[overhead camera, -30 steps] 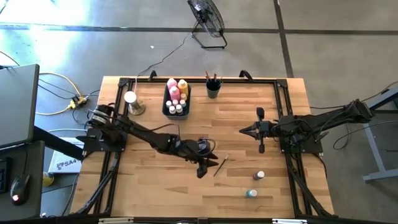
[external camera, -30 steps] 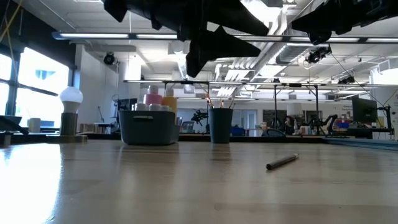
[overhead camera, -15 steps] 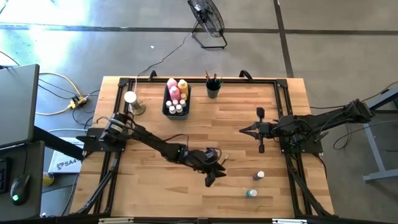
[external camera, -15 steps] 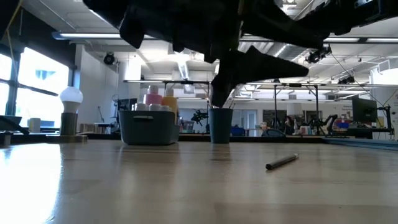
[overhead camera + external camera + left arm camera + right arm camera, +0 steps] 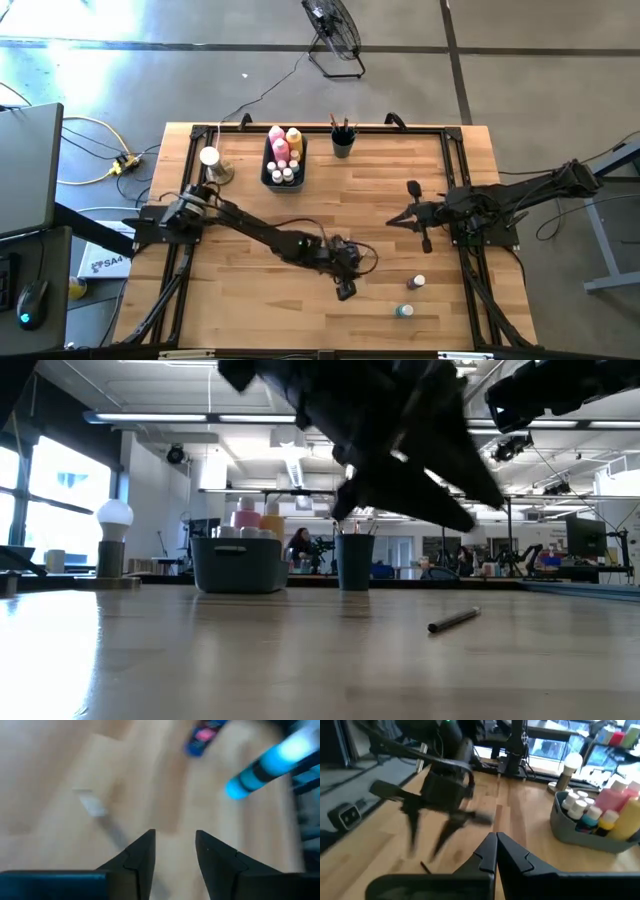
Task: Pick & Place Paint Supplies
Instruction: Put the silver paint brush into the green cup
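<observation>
Thin dark-handled paintbrush (image 5: 454,620), flat on the wooden table (image 5: 250,300): located just ahead of and below the left gripper (image 5: 174,851), whose fingers are parted narrowly around nothing, its long axis judged slanted across their gap. The left gripper is far nearer than the right gripper (image 5: 496,851), which is shut empty and held well apart.

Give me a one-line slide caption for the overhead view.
Left gripper hangs open over a loose paintbrush; right gripper waits shut.

Bright overhead room light; both wrist views are motion-blurred.
</observation>
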Robot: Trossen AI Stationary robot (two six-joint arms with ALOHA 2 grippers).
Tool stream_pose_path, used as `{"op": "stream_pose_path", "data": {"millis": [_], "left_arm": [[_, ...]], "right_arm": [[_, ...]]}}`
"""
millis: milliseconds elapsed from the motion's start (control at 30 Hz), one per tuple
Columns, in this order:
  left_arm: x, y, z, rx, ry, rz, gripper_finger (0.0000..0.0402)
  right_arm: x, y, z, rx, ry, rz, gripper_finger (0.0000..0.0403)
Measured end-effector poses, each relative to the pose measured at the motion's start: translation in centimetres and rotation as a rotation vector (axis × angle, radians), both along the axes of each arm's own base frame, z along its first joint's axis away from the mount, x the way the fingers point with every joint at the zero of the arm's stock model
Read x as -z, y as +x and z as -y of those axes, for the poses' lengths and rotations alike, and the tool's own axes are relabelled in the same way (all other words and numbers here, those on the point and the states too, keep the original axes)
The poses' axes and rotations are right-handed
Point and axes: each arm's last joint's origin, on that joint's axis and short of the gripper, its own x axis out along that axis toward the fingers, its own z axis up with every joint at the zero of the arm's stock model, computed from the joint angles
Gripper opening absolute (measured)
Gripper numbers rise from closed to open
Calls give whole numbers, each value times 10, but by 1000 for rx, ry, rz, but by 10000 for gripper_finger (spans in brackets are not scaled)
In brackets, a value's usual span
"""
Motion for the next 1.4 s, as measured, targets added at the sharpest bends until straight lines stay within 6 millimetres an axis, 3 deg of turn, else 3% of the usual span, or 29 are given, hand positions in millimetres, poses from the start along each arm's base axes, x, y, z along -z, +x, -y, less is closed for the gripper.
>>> {"op": "stream_pose_path", "data": {"millis": [200, 400, 733, 1033, 1400], "left_arm": [[-35, -26, -18, -190, 350, -145, 85], [-57, -48, -29, -307, 502, -203, 7], [-62, -60, -36, -409, 613, -246, 2], [-81, -79, -44, -550, 649, -226, 1], [-103, -99, -52, -674, 654, -188, 0]], "right_arm": [[8, 14, -4, -16, 48, -100, 2], [35, 38, -13, -133, 0, -289, 2], [78, 77, -25, -254, -15, -539, 2], [113, 108, -33, -293, -41, -670, 2], [122, 123, -40, -420, 7, -618, 2]]}}
